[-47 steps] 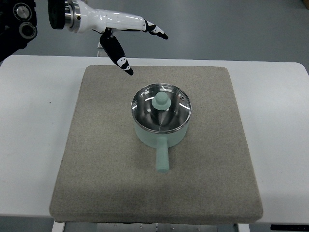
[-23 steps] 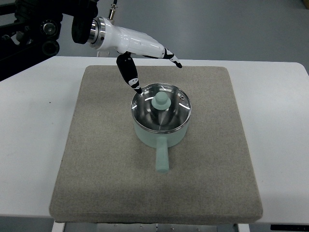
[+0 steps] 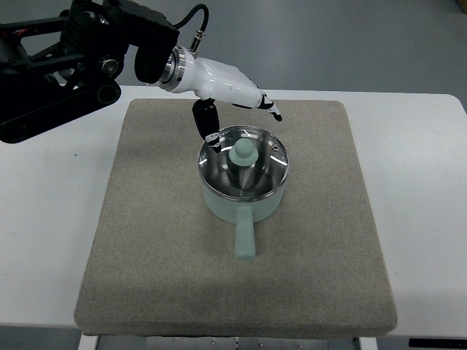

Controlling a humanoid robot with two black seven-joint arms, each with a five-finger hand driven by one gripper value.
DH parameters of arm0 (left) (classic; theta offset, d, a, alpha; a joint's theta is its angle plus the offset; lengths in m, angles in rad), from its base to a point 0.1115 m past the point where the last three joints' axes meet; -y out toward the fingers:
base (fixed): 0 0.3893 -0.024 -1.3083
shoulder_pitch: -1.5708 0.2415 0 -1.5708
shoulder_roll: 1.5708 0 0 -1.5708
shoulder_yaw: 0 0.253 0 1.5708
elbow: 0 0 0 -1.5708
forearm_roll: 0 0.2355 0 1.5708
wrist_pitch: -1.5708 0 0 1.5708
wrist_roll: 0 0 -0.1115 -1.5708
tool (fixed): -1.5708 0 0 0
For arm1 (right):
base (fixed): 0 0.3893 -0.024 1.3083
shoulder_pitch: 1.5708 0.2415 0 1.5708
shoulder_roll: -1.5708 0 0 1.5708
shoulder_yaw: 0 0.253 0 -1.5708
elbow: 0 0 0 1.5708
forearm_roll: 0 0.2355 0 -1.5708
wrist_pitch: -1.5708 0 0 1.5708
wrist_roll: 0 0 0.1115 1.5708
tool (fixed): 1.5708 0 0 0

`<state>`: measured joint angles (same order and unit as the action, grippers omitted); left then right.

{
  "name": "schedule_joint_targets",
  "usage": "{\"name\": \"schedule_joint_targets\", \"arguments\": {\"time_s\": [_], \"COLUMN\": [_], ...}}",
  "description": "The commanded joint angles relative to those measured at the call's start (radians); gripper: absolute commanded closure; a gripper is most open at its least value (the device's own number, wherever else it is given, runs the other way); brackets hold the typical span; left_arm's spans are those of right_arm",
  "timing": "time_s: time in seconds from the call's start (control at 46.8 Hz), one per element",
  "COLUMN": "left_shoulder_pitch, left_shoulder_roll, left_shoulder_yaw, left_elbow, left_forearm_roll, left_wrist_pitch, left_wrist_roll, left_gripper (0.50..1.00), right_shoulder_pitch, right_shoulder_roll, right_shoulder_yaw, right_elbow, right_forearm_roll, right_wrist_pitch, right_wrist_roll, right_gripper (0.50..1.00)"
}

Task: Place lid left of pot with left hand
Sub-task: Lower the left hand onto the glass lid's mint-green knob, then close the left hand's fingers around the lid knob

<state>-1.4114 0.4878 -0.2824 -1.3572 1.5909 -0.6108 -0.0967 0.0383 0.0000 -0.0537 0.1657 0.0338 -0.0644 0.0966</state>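
Glass lid (image 3: 244,162) sits on pot (image 3: 241,197); left hand (image 3: 232,95) hovers unclenched; no legible writing.

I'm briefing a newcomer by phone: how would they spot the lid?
On the white table lies a grey mat; near its middle stands a mint-green pot. The lid caps it: shiny glass with a metal rim and a mint knob.

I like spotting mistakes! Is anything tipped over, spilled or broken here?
Nothing stands out. The pot sits upright on the grey mat, its glass lid sits level on top, and its handle points toward the camera. The left hand hovers open just behind the lid, not holding it.
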Motion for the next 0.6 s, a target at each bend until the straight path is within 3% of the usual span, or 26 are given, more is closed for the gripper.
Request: {"name": "schedule_joint_targets", "arguments": {"time_s": [0.0,0.384,0.577], "left_shoulder_pitch": [0.003,0.046,0.046], "left_shoulder_roll": [0.000,-0.043,-0.044], "left_shoulder_yaw": [0.002,0.020,0.019], "left_elbow": [0.004,0.021,0.021], "left_forearm_roll": [0.001,0.003,0.041], "left_wrist_pitch": [0.000,0.000,0.000], "left_wrist_roll": [0.000,0.002,0.002], "left_gripper": [0.508,0.521,0.561], "right_shoulder_pitch": [0.000,0.000,0.000], "right_shoulder_roll": [0.000,0.000,0.000], "right_shoulder_yaw": [0.000,0.000,0.000], "right_elbow": [0.000,0.000,0.000], "right_forearm_roll": [0.000,0.000,0.000], "right_wrist_pitch": [0.000,0.000,0.000], "right_wrist_roll": [0.000,0.000,0.000], "right_gripper": [0.579,0.579,0.579]}}
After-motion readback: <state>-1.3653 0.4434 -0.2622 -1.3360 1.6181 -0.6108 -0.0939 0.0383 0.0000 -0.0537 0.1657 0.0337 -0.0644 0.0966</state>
